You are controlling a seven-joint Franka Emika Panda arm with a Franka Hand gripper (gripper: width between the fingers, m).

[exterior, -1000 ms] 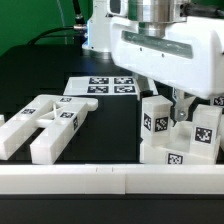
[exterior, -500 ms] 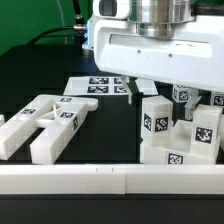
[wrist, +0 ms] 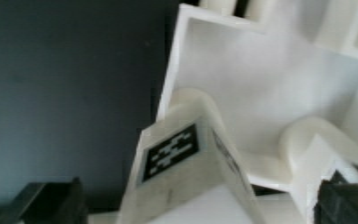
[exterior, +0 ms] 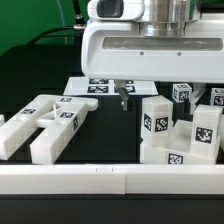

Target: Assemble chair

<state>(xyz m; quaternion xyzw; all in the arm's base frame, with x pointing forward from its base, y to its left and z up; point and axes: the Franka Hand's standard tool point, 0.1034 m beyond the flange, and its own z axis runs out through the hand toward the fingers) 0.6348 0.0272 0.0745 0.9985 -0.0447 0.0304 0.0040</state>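
Chunky white chair pieces lie in two groups. A slotted panel [exterior: 50, 122] with tags lies flat at the exterior view's left. A cluster of upright tagged blocks [exterior: 178, 132] stands at the exterior view's right. My gripper [exterior: 150, 100] hangs above the cluster's left side, open, and one dark finger [exterior: 122, 98] shows clear of the blocks. In the wrist view a tagged white piece [wrist: 176, 150] stands below the gripper [wrist: 197, 205], between the two dark fingers [wrist: 51, 200], and touches neither. Nothing is held.
The marker board [exterior: 100, 85] lies flat on the dark table behind the parts. A white rail [exterior: 110, 180] runs along the front edge. The arm's broad white body fills the upper exterior view.
The gripper has turned in place over the block cluster's left side. Its jaws have widened. The blocks stay standing where they were.
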